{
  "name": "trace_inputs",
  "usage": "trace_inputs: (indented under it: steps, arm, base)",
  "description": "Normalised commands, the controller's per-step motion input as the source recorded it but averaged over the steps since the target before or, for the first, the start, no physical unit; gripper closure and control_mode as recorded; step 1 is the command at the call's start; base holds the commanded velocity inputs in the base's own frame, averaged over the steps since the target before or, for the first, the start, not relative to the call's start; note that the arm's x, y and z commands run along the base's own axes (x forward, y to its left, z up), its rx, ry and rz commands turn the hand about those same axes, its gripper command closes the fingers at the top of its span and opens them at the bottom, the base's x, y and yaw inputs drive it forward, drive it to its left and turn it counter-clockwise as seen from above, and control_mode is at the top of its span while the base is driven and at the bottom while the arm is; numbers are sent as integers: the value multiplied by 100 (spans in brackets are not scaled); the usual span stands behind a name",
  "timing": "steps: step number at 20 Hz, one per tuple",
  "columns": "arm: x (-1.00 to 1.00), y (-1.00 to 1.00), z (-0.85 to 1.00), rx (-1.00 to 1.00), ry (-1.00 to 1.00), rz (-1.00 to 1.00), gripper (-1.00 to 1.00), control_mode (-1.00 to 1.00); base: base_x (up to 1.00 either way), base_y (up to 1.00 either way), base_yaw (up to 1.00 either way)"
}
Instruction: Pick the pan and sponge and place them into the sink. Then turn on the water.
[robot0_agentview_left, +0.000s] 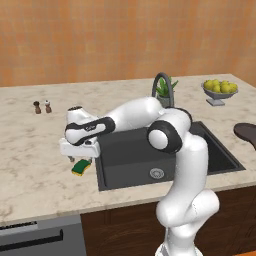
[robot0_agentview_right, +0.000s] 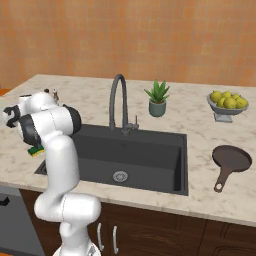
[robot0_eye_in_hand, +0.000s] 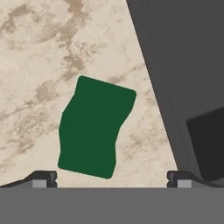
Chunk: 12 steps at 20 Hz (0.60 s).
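Directly below the gripper (robot0_agentview_left: 79, 159) the sponge (robot0_eye_in_hand: 95, 127) is seen — flat on the counter (robot0_agentview_left: 35, 160), green face up, just beside the sink (robot0_agentview_left: 125, 165) rim. The jaws are spread fully and nothing is held; the two fingertips (robot0_eye_in_hand: 43, 177) are set wider than the sponge. It is judged light, soft and springy, so it should compress under a firm pinch and is unlikely to slip. The long axis runs away from the fingertips, tilted slightly toward the sink side. A grip across the short width, at mid-length, is favoured — the two long edges taken between the pads.
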Motion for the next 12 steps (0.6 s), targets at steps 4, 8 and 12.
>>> trace_inputs:
  steps: [4,8,12]
  arm:
    - [16,10,-41,0,0,0,-100,-100]
    - [12,7,-39,0,0,0,-100,-100]
    - [3,0,-39,0,0,0,-100,-100]
  base:
    - [0,0,0]
    - [0,0,0]
    - [0,0,0]
